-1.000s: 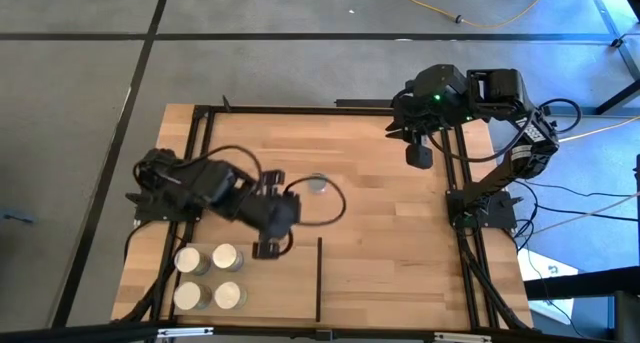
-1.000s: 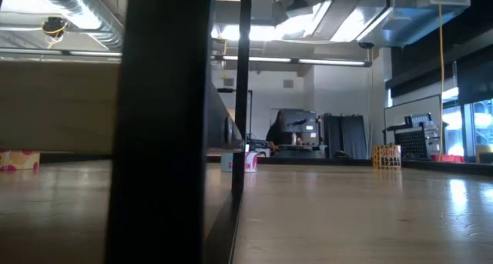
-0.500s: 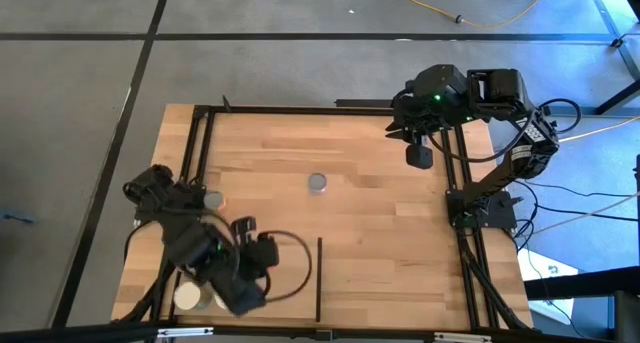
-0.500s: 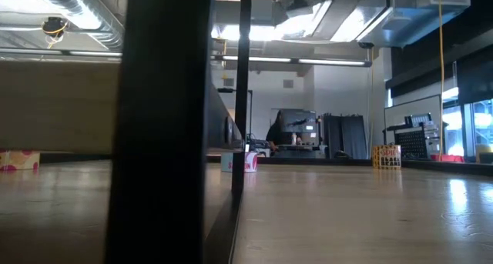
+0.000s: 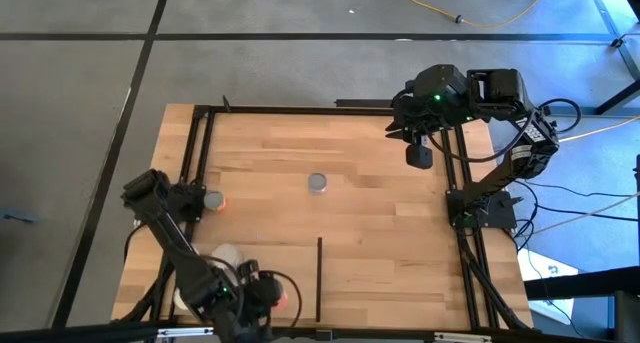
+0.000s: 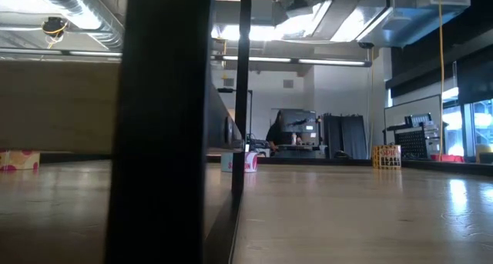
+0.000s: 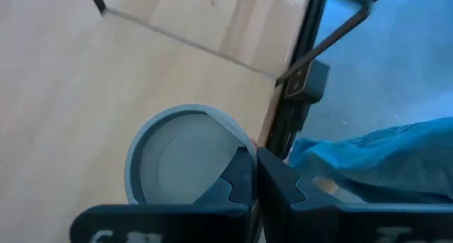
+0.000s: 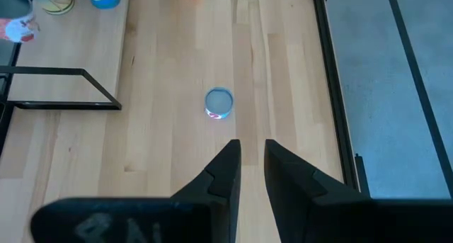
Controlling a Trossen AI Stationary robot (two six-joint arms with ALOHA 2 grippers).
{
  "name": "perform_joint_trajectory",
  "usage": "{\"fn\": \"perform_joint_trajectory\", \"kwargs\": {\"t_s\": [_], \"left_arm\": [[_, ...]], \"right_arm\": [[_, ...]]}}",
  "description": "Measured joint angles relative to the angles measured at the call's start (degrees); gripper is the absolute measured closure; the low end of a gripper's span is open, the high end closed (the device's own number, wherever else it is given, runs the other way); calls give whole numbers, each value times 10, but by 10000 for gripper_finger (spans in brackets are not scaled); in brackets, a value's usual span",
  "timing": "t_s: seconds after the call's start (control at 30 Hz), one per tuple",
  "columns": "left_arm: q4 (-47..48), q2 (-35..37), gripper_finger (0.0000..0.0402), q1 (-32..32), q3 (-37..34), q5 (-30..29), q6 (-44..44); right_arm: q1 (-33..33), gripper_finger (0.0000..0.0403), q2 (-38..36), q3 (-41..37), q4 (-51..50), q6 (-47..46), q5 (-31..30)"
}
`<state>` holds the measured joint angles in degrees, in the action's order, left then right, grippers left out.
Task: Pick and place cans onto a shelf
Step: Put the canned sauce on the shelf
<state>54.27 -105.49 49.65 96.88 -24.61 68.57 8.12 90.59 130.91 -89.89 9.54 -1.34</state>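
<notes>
My left gripper (image 7: 255, 179) is shut and low over the table's near left corner (image 5: 255, 305). Right at its tips a can with a grey top (image 7: 180, 161) stands upright beside the table's black near rail. My left arm hides most of the other cans there. One pale top (image 5: 226, 255) and another (image 5: 184, 298) show beside it. A single can (image 5: 317, 183) (image 8: 219, 103) stands mid-table, and one more (image 5: 212, 199) stands by the left rail. The shelf's black divider (image 5: 319, 275) rises near the front edge. My right gripper (image 5: 420, 155) (image 8: 252, 158) hangs open, high at the far right. My left gripper's shut fingers slant down from above and overlap the grey-topped can's rim (image 7: 239, 145) on the side toward the near rail. I cannot tell whether they touch it. The can stands on the raised shelf.
Black rails (image 5: 460, 173) frame the wooden tabletop. In the low view a thick black post (image 6: 162, 125) and a thin one (image 6: 243, 87) stand close in front. Bare wood lies between the mid-table can and the right rail.
My left arm has swung from the table's middle left toward the near edge and gone down, rolling its wrist. It now covers most of the group of cans at the near left corner. The can by the left rail has come into sight.
</notes>
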Motion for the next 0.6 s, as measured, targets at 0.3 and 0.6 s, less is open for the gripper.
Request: {"fn": "perform_joint_trajectory", "kwargs": {"t_s": [0.3,0.6], "left_arm": [[-40,0,401,22,-83,1,75],[-60,-1,401,21,-107,16,78]], "right_arm": [[0,336,0,0,0,0,0],[0,336,0,0,-1,26,0]]}}
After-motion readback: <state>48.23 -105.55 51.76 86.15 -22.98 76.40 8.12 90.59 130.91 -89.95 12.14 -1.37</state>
